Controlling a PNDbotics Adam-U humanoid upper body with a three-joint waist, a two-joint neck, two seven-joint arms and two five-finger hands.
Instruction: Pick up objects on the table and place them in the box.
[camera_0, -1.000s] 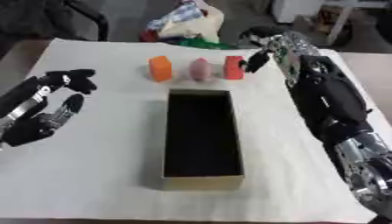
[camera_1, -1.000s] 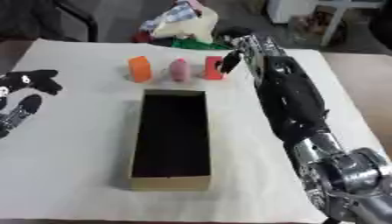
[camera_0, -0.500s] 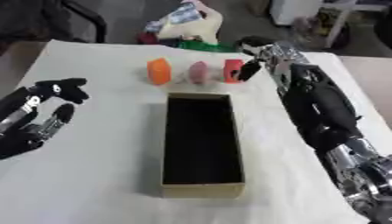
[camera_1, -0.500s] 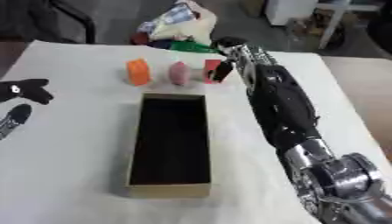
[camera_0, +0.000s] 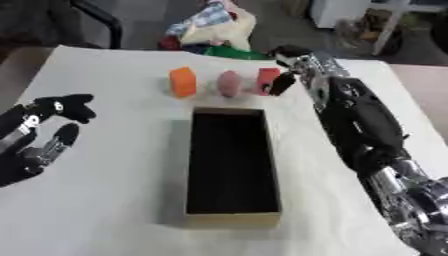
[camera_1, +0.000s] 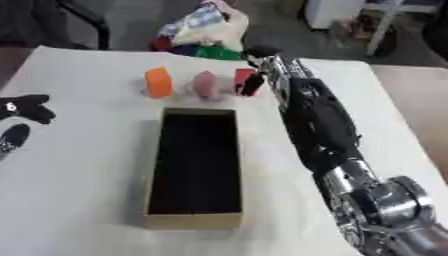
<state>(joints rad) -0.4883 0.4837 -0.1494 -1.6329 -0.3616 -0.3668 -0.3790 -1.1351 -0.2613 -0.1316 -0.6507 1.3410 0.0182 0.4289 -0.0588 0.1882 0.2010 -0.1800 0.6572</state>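
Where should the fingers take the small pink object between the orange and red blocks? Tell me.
Probably from above, pinching the front and back faces of the small pink object: the orange block and red block flank its sides closely, while its top is free.

My right arm runs from the lower right corner up to the upper middle of the frame, fully stretched out, black forearm with silver joints. My right hand (camera_0: 289, 70) sits at its far end, fingers open. My left hand (camera_0: 39, 132) hangs at the left edge, palm side showing, fingers relaxed and spread.
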